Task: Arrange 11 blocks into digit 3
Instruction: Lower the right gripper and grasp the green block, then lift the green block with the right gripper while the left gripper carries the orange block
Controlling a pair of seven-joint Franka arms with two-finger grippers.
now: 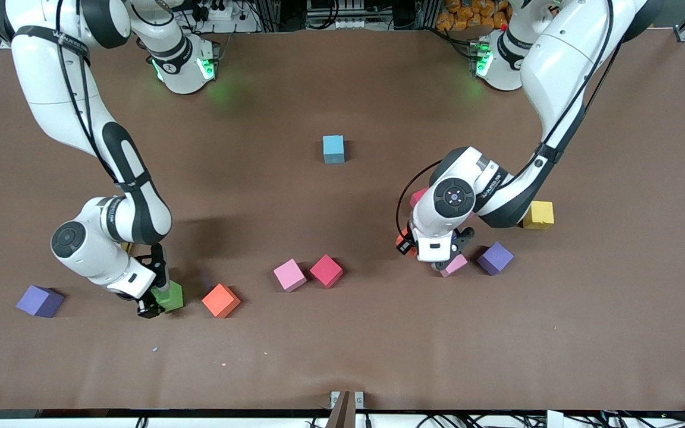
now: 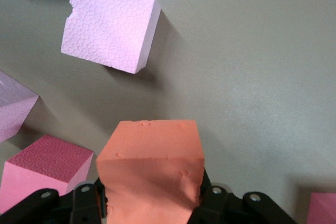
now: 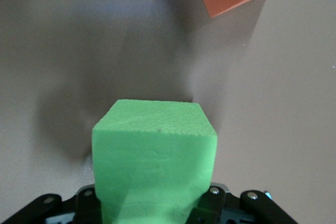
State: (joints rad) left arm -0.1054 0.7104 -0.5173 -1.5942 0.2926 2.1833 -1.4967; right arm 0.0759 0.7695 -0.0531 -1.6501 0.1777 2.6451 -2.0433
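Nearest the front camera, my right hand (image 3: 152, 203) is down at bench level, clenched on the green block (image 1: 170, 295). That block sits a little askew to the bench (image 1: 342, 362) edge. Being a cube, it has no long axis to speak of. My right arm drops steeply from its base, wrist bent low.

Beside the green one, toward the left arm's end, the loose orange block (image 1: 220, 300) is turned corner-on, with a small gap between them. A purple block (image 1: 39, 301) lies well apart toward the right arm's end. There is wide bare bench between these three and the front edge.

A bit farther back, a pink block (image 1: 289, 274) and a red block (image 1: 326, 270) sit close together, both twisted.

My left hand (image 2: 152, 203) grasps the held orange block (image 2: 149, 166), squeezed between the fingers, up over the bench by the pale pink block (image 1: 455, 265). A second purple block (image 1: 495, 257) is just beside that one. My left elbow arches above the yellow block (image 1: 538, 214).

Farthest off, the blue block (image 1: 333, 148) stands alone and square, with open room all round.
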